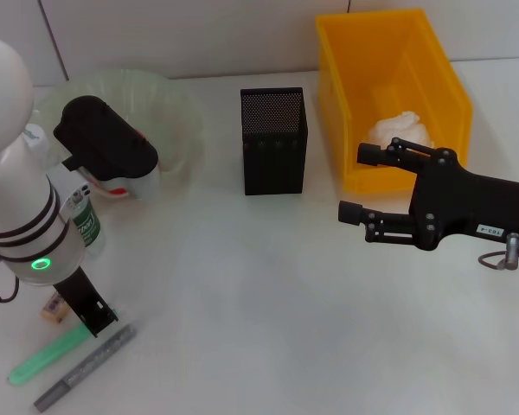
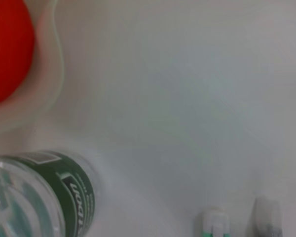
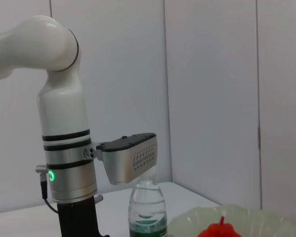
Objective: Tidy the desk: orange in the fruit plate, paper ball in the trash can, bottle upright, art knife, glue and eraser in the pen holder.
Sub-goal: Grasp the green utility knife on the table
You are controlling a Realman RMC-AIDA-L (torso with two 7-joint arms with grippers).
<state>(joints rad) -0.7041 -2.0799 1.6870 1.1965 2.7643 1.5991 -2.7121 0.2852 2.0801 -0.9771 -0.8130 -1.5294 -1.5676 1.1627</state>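
The left gripper (image 1: 93, 322), whose finger state cannot be told, hangs beside the upright water bottle (image 1: 85, 226) near the fruit plate (image 1: 177, 108) holding the orange (image 2: 7, 49). The right gripper (image 1: 363, 183) hovers open before the yellow trash can (image 1: 389, 52) containing the paper ball (image 1: 400, 130). The green glue stick (image 1: 43, 360) and gray art knife (image 1: 85, 368) lie together; the black pen holder (image 1: 274, 141) stands mid-desk.

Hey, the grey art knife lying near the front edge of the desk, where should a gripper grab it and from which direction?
Judging by its pose, grip the art knife across its narrow middle, coming straight down from above. It lies flat and slanted, so turn the fingers crosswise to it. The green glue stick lies close alongside, leaving little room there.
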